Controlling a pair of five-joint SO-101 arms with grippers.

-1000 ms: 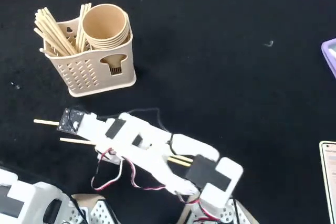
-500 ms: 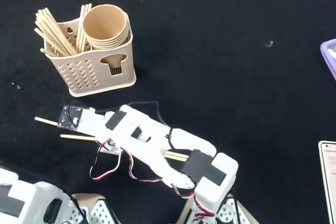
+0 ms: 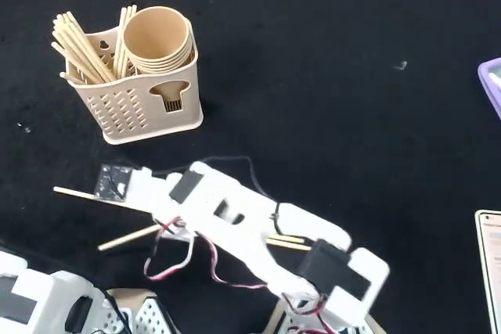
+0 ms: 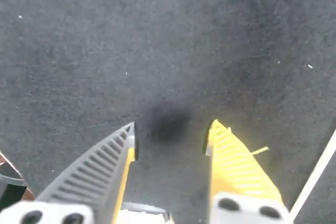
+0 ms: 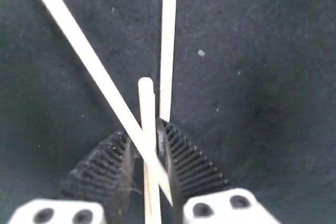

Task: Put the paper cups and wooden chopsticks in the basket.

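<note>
High view: the beige perforated plastic basket (image 3: 149,111) holds the tan paper cups (image 3: 156,37); pale wooden chopsticks (image 3: 78,194) lie loose on the black counter (image 3: 352,115). Left wrist view: the left gripper (image 4: 170,129) stands wide, empty. Right wrist view: the right gripper (image 5: 148,135) pinches crossed chopsticks (image 5: 146,98); next I expect a lift toward the basket.

Black table (image 3: 329,115) is being lit evenly and brightly from above, wooden chopsticks (image 5: 168,24) are being picked out pale against it, and a small dark shadow is being cast beneath the left gripper (image 4: 171,129).
</note>
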